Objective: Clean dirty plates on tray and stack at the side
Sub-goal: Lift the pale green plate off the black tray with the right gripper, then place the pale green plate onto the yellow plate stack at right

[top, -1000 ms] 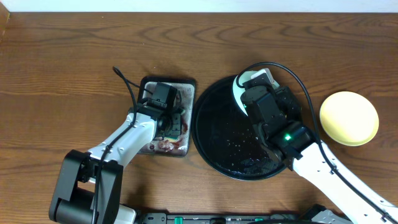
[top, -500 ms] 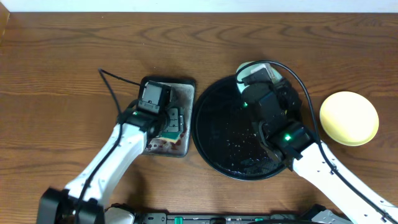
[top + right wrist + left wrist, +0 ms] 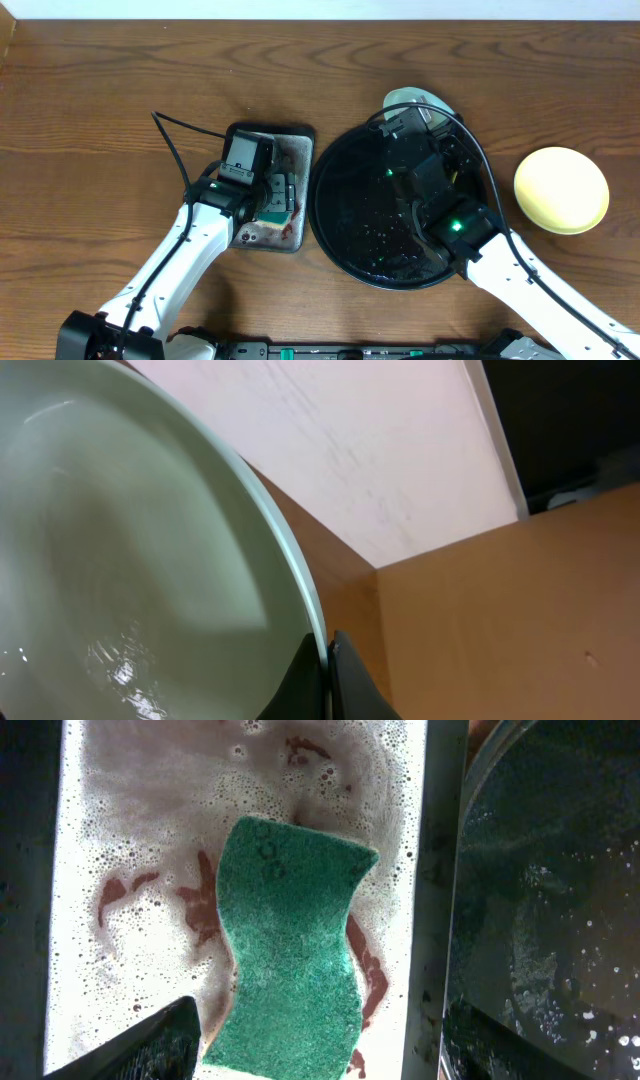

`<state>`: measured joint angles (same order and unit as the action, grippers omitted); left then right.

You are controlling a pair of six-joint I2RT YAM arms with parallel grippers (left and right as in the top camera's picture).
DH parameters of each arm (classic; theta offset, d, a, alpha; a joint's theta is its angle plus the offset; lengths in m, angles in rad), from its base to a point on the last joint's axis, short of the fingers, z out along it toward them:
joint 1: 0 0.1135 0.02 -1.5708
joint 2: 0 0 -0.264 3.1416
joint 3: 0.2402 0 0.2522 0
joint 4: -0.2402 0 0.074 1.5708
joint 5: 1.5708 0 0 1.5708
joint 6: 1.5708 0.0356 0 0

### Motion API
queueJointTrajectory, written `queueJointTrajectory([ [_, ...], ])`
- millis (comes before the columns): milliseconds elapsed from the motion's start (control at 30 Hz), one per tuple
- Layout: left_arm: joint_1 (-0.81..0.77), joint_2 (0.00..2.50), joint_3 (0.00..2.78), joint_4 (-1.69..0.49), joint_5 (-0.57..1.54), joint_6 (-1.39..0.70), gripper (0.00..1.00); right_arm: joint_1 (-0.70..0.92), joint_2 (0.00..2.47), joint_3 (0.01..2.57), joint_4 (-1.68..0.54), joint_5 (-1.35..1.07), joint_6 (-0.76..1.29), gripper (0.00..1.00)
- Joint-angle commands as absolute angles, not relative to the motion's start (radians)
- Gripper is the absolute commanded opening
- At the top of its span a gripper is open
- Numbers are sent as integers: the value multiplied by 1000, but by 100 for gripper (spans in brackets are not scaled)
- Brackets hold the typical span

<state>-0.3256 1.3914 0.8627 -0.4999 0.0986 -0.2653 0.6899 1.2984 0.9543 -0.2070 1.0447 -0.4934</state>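
Two claws over a wooden worktop. Left claw gapes wide above a green sponge lying free in a sudsy, red-smeared metal tray. Right claw pinches the rim of a mint plate at the far edge of the black tray. A yellow plate rests on bare wood to its right.

a green sponge lies flat in the sudsy, red-smeared rectangular metal tray.

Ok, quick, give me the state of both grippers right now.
Left gripper: open, over the green sponge in the soapy metal tray.
Right gripper: shut on the rim of a pale mint-green plate.
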Motion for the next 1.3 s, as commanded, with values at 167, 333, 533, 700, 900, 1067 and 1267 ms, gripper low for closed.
queueJointTrajectory([
  [167,-324,1390,882,-509,94,-266,78,684,1291,972,-220,1094,-359,1],
  [333,-324,1390,882,-510,94,-266,79,607,1294,972,-418,822,13,1],
  [533,-324,1390,881,-521,94,-266,79,327,1316,969,-612,488,395,1],
  [700,-324,1390,881,-523,93,-266,79,-10,1317,969,-618,125,528,1],
  [900,-324,1391,881,-523,93,-266,79,-373,1330,949,-636,-93,584,1],
  [1067,-324,1392,881,-523,93,-266,79,-584,1332,881,-627,-111,615,1],
  [1267,-324,1392,881,-523,93,-266,79,-733,1334,801,-512,-132,592,1],
])
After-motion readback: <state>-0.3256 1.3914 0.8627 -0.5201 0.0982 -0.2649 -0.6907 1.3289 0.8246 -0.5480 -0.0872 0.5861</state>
